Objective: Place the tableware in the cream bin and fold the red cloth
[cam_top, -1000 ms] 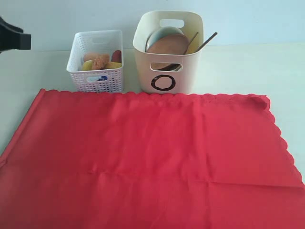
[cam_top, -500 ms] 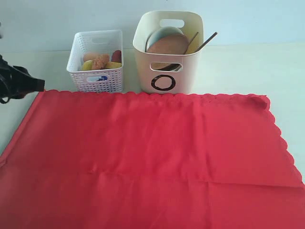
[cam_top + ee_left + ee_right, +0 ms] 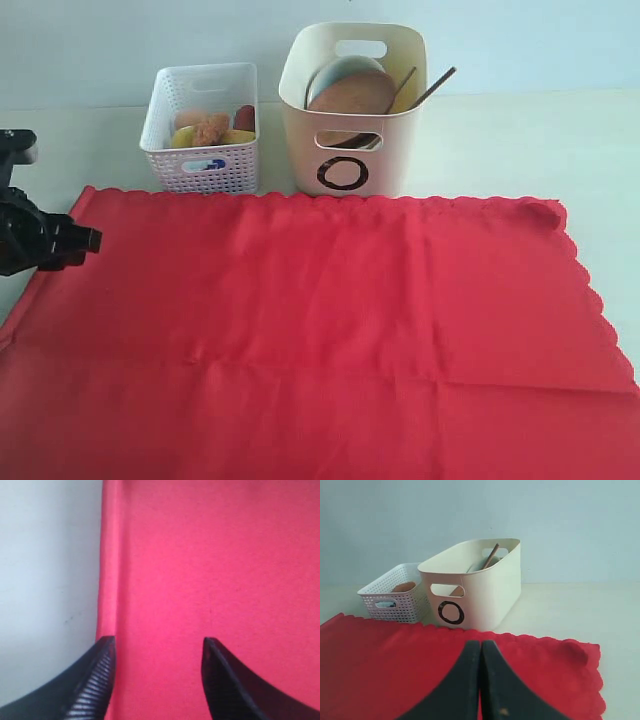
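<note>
Cloth (image 3: 320, 330) spread; left pincer (image 3: 157, 640) parted above

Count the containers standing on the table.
2. The small white perforated plastic basket sits beyond the large red fabric cloth; the tall cream plastic tub stands just right of it. None appear hidden.

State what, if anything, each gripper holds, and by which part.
Nothing is held. The left gripper stands open over the left edge of the large red scalloped fabric cloth; the right gripper is shut and empty.
</note>
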Robot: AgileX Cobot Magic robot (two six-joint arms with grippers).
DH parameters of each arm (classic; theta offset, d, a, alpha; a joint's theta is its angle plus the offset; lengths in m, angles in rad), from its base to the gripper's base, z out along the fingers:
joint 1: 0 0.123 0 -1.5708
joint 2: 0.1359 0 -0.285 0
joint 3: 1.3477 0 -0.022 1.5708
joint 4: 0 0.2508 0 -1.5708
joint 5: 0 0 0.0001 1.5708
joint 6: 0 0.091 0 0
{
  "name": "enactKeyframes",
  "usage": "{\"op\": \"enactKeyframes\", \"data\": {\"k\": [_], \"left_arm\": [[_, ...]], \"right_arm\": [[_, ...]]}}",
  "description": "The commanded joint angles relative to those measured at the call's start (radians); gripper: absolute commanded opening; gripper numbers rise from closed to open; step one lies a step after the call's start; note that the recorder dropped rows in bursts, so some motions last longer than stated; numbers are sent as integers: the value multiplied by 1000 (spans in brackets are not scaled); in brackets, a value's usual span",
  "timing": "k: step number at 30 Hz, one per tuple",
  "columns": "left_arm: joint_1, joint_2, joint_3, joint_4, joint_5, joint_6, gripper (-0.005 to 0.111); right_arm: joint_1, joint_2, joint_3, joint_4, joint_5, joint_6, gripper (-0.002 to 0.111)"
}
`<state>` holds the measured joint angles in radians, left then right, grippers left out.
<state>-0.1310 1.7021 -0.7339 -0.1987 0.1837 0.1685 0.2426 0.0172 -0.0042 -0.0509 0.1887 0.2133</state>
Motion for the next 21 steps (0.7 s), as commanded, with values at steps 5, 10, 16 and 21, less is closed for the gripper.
{"op": "enactKeyframes", "data": {"k": [5,10,16,21], "left_arm": [[33,54,4,0,-3,-45,52],[33,123,4,0,-6,-45,52],[33,195,4,2,-8,-45,52],[33,237,4,2,-14,-45,50]], "right_arm": [[2,-7,4,-7,-19,-4,0],[2,-7,4,-7,-19,-4,0],[2,-7,4,-7,-21,-2,0],[2,-7,4,-5,-21,-2,0]]}}
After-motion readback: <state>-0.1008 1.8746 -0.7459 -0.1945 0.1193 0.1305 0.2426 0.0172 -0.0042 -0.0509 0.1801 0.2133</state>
